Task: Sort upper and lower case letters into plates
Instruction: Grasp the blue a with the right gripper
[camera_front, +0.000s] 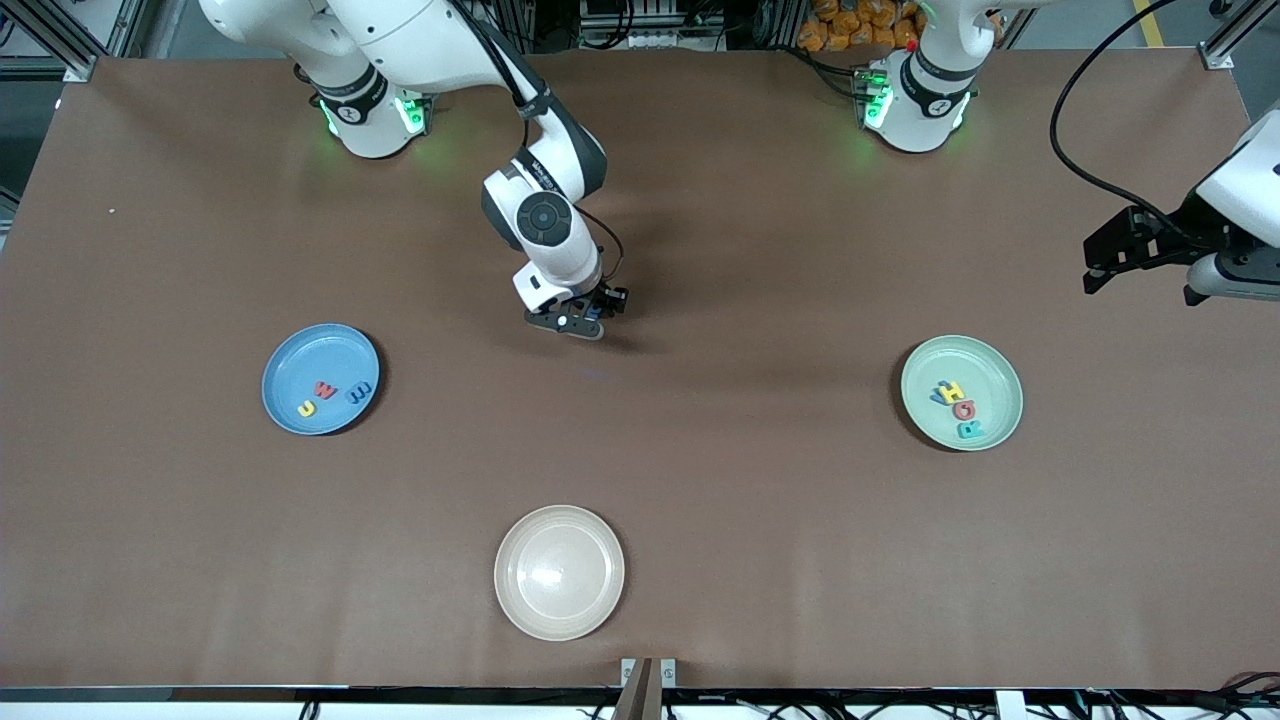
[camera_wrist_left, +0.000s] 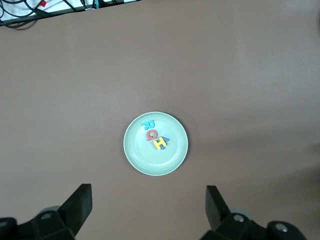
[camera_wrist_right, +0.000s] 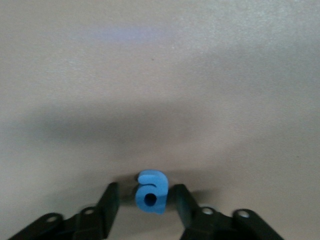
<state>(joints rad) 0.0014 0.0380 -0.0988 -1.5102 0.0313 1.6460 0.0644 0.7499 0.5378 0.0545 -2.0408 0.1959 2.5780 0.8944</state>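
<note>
my right gripper (camera_wrist_right: 145, 197) is low over the bare brown table (camera_front: 700, 480), about midway between the two arm ends, and a small blue letter "a" (camera_wrist_right: 151, 192) sits between my fingers (camera_wrist_right: 107, 202). the fingers are partly drawn in around it; one looks to be touching its edge, and i can't tell if it's truly pinched. the letter is soft matte foam, rounded, with a round hole in its bowl, standing tall between the pads.

the light blue plate (camera_front: 290, 415), round, shallow and smooth, lies toward the right arm's end. three letters (camera_front: 330, 392) lie flat in it in a bent row running from about seven o'clock to four o'clock: yellow, red, blue.

the mint green plate (camera_front: 1005, 385), same shape, lies toward the left arm's end, with a tight cluster of letters (camera_front: 960, 405) at its middle: yellow "h", red "g", teal "r", blue underneath.

a cream plate (camera_front: 600, 610), glossy, sits nearer the front camera than both.

my left gripper (camera_wrist_left: 148, 210) waits high above the green plate's end of the table, fingers spread wide, nothing in them.
</note>
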